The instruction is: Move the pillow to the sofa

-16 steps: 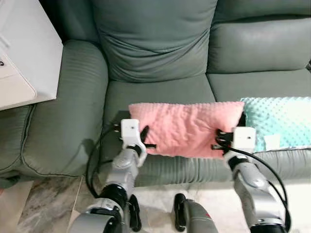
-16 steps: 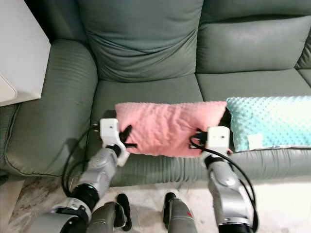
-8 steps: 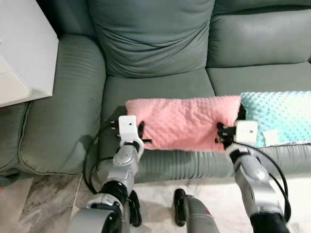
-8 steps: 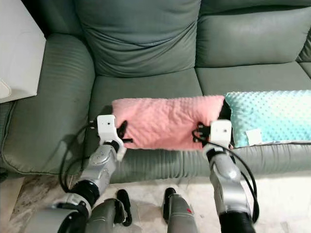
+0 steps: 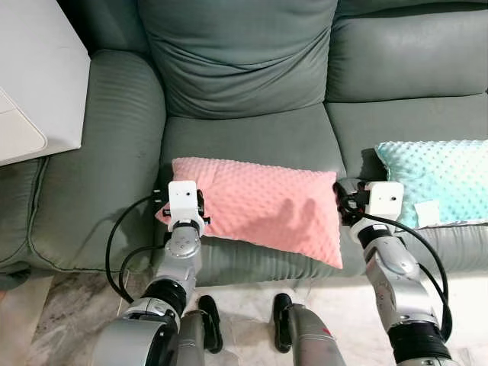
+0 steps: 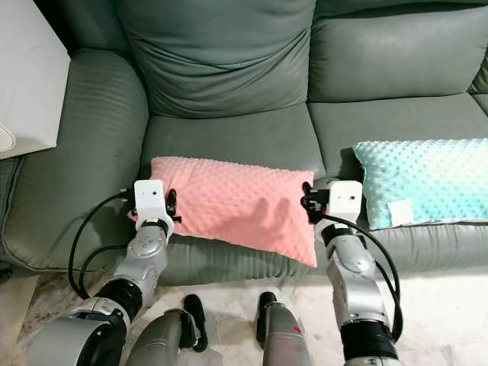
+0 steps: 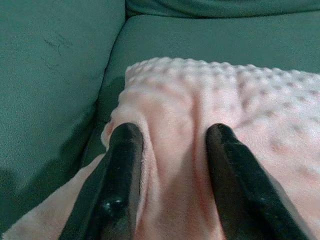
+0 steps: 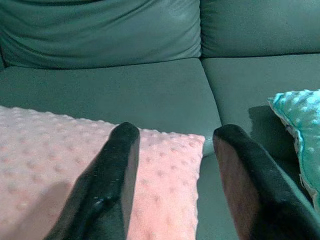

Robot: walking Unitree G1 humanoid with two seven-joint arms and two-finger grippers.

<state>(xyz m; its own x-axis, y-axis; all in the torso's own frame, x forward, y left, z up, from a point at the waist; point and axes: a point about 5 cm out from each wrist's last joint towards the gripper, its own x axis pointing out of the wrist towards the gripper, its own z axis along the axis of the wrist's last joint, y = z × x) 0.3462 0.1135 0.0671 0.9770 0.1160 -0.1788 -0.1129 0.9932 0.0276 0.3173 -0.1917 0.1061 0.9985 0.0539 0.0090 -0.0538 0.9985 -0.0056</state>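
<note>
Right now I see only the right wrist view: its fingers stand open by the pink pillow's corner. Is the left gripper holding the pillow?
Observer: Yes. The left gripper has a fold of the pink pillow bunched between its fingers.
Operator: Does the pillow lie fully on the seat?
Observer: Not fully. In the head views, its front right corner hangs over the front edge of the sofa.
</note>
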